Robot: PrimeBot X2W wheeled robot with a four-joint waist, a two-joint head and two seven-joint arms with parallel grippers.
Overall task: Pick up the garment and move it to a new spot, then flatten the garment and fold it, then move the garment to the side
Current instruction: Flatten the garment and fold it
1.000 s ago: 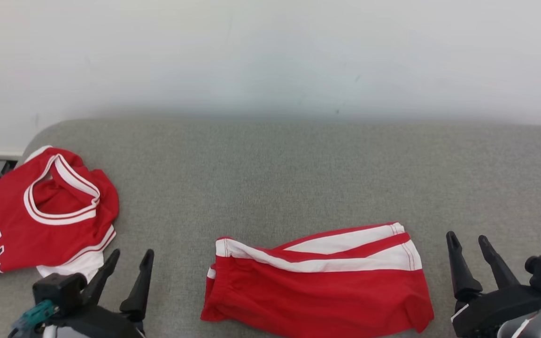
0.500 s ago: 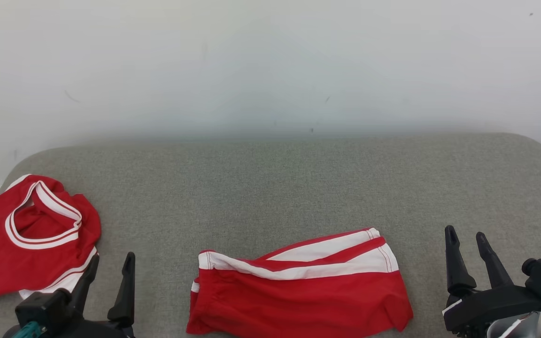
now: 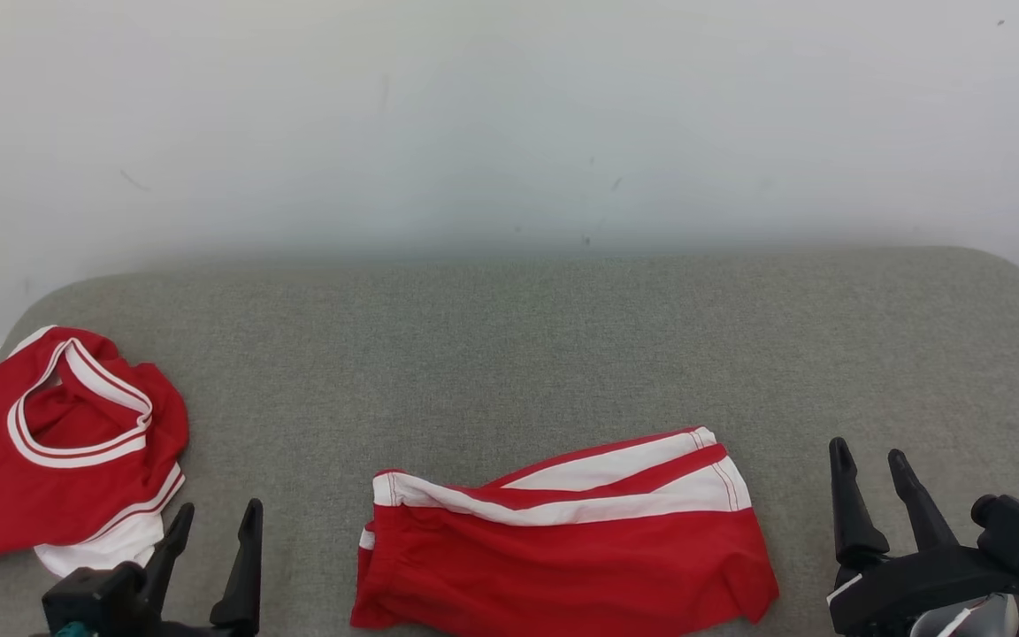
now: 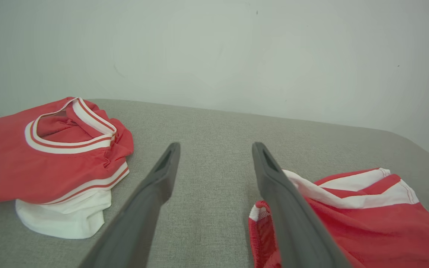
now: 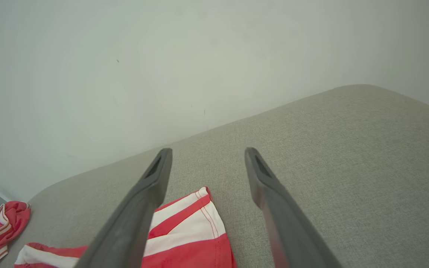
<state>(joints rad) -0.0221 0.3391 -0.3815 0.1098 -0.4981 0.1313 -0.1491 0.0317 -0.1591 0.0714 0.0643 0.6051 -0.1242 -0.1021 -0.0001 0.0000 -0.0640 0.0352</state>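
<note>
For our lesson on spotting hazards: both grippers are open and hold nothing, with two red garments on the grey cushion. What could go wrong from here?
1. The jersey lies right beside the left gripper, so it might be snagged instead of the shorts.
2. The shorts seem to lie in layers; the right gripper could pinch only the top one and spoil the fold.

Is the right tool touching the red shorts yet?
Apart. In the head view a strip of bare grey cushion lies between the right tool and the right edge of the red shorts. The tool is open and empty.
</note>
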